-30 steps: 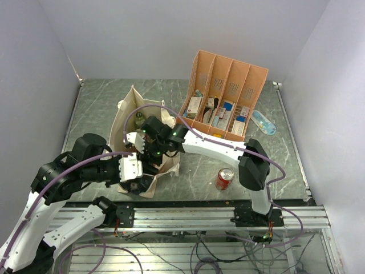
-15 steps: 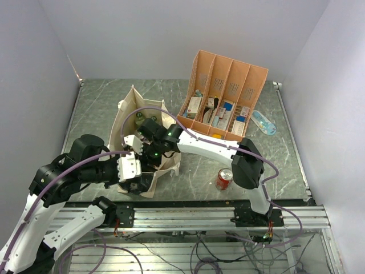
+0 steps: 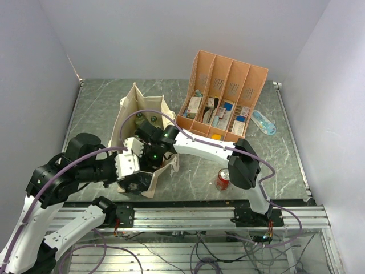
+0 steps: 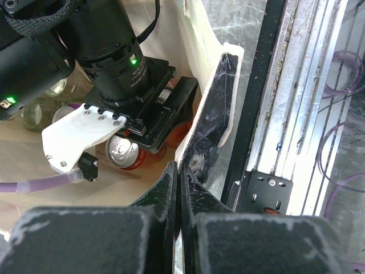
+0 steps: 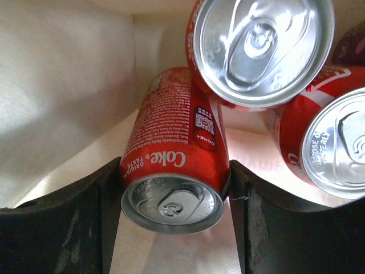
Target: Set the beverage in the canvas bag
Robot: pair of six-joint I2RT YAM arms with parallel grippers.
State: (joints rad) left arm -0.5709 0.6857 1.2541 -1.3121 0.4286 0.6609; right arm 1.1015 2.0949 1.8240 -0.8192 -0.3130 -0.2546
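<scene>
Right tool (image 5: 174,188) is down inside the cream-beige canvas tote bag (image 3: 137,97), clamped on a red Coke aluminium can (image 5: 171,154) next to two more red cans (image 5: 262,45). Left tool (image 4: 178,185) is pinched shut on the bag's dark mottled end panel (image 4: 214,125), holding the mouth open. The can is in but not released. Remaining: release, withdraw. Another red can (image 3: 223,178) stands on the bench (image 3: 285,160), probably next.

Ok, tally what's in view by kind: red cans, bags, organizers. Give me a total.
canvas bag: 1
red cans: 4, with three inside the bag and one standing on the table at
orange organizer: 1
Total: 6
</scene>
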